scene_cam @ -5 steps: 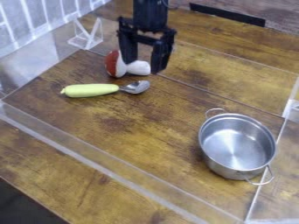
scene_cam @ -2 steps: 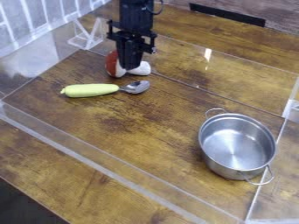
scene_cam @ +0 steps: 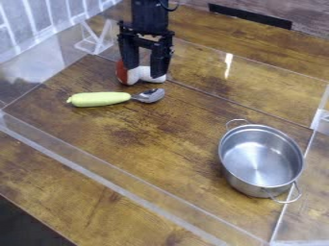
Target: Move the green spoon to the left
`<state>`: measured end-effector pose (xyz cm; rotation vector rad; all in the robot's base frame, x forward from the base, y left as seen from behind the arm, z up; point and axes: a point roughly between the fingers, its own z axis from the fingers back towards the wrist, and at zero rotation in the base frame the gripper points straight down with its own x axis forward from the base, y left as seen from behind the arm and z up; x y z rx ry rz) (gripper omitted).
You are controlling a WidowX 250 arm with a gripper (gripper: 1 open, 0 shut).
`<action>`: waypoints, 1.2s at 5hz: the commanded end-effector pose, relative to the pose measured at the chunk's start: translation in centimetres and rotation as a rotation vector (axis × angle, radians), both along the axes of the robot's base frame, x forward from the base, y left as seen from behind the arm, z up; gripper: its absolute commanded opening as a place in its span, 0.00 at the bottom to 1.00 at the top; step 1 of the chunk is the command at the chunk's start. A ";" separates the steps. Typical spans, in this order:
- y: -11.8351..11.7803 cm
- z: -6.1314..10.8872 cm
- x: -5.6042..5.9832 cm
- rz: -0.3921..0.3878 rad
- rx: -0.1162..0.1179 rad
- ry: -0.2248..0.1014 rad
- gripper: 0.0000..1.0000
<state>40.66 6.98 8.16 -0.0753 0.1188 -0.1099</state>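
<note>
Jaws (scene_cam: pixel 145 72) parted, as best I can judge, over the toy mushroom (scene_cam: pixel 125 72) at the far left part of the wooden desk (scene_cam: pixel 154 173); nothing looks gripped. Nearer the desk's left edge lies the green spoon (scene_cam: pixel 99 99), its silver bowl pointing right, just in front of the mushroom. I'd call this the approach, with the spoon untouched. Next I need to bring the jaws toward me and down over the handle, close, then carry it left. The mushroom crowds that path and could get knocked. The clear side wall limits leftward room. The steel pot (scene_cam: pixel 261 159) sits toward the near right corner, well apart.
</note>
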 end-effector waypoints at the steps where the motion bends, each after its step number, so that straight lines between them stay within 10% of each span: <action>1: 0.6 1.5 0.1 -0.041 0.011 -0.062 1.00; 2: 1.5 -0.2 -0.5 -0.146 0.007 -0.051 1.00; 4: 6.0 2.0 -3.9 -0.355 0.014 -0.086 1.00; 6: 7.0 0.6 -4.5 -0.403 0.039 -0.131 1.00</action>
